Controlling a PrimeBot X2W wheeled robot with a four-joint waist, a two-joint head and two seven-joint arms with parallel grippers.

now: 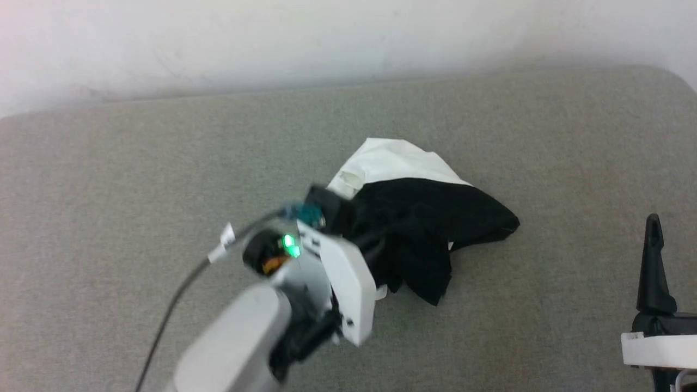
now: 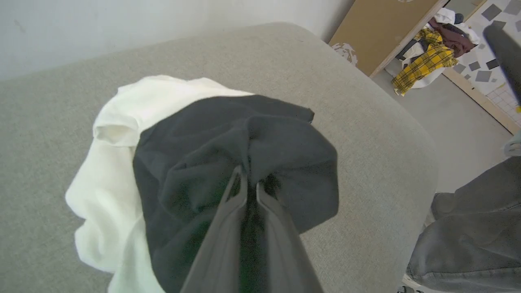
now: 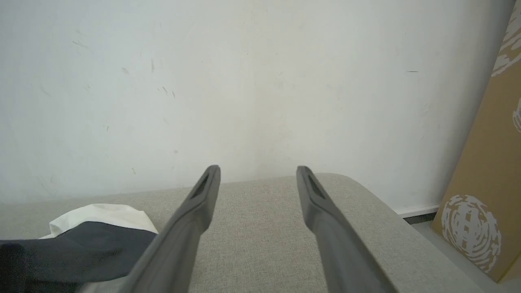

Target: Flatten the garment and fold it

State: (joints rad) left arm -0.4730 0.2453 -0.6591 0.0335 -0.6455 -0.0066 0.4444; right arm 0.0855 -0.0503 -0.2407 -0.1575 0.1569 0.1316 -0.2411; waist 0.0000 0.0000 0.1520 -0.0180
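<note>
The garment lies bunched in a heap on the grey padded table, its black part on top and its white part behind. In the left wrist view my left gripper is shut on a pinch of the black cloth, which rises in a peak at the fingertips. My left arm's white wrist covers the heap's near left side in the head view. My right gripper stands open with nothing between its fingers, off to the right of the garment, and its dark finger shows at the table's right side.
A pale wall runs along the table's far edge. The table's rounded right corner drops to the floor, where a brown board leans and a pile of clothes lies. A person's leg in grey jeans stands beside the table.
</note>
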